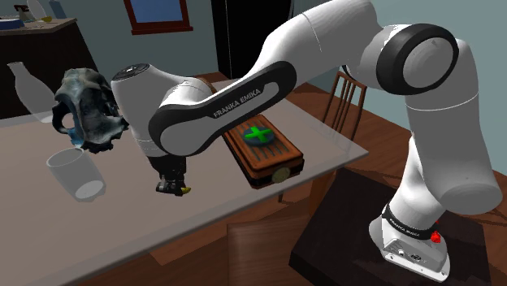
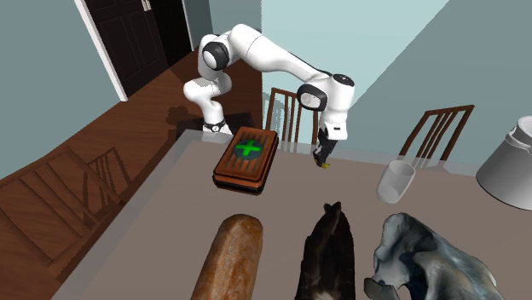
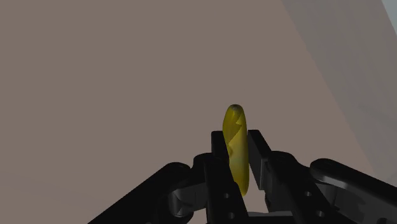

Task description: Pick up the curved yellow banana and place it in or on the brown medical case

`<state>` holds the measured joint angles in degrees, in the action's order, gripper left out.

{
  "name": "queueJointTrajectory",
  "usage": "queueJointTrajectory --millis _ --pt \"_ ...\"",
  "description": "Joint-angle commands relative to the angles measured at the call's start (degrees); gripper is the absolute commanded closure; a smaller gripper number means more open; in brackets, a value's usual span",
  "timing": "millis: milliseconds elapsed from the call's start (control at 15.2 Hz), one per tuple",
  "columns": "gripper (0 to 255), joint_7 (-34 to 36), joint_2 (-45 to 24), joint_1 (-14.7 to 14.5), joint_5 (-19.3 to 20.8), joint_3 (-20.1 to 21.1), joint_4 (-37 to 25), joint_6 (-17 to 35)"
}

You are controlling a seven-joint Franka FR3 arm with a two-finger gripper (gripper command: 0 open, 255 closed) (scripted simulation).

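**A:** Where is the banana [image 3: 235,143]?

**B:** It is clasped between the two black fingers [image 3: 257,153] of the gripper [image 3: 237,137]. The pads press on it from either side. Its long axis runs along the fingers, and its rounded yellow end pokes out past the tips.

**A:** Where is that relative to the medical case [image 1: 280,158]?

**B:** In the shoulder view the gripper [image 1: 171,185] hangs to the case's left, apart from it and low over the table [image 1: 106,231]. A sliver of yellow [image 1: 186,190] shows at the fingertips. I can't tell whether the fruit is clear of the surface. In the second exterior view the gripper [image 2: 322,158] is to the right of the case [image 2: 256,175], near the table's far edge.

**A:** So what does the coming move turn on?

**B:** As I judge it, a sideways carry towards the case with enough lift to clear its raised rim. The case lies flat and closed, so the banana would go on top of the lid.

**A:** Is there anything to read?

**B:** "FRANKA EMIKA" in white letters on the dark band of the arm [image 1: 244,101]. The case has no words, only a green cross [image 1: 260,134] in a round patch on the lid.

**A:** Is there anything else near the case?

**B:** A clear glass [image 1: 75,172] lies beyond the gripper on the side away from the case, so it is out of the path.
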<state>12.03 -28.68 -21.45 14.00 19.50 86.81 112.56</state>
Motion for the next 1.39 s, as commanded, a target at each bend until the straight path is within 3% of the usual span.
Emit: queueJointTrajectory --millis 0,1320 --pt "255 0.0 0.0 0.0 0.0 0.0 0.0 0.0" --pt "255 -1.8 2.2 -0.7 -1.3 0.7 -11.4 -13.4"
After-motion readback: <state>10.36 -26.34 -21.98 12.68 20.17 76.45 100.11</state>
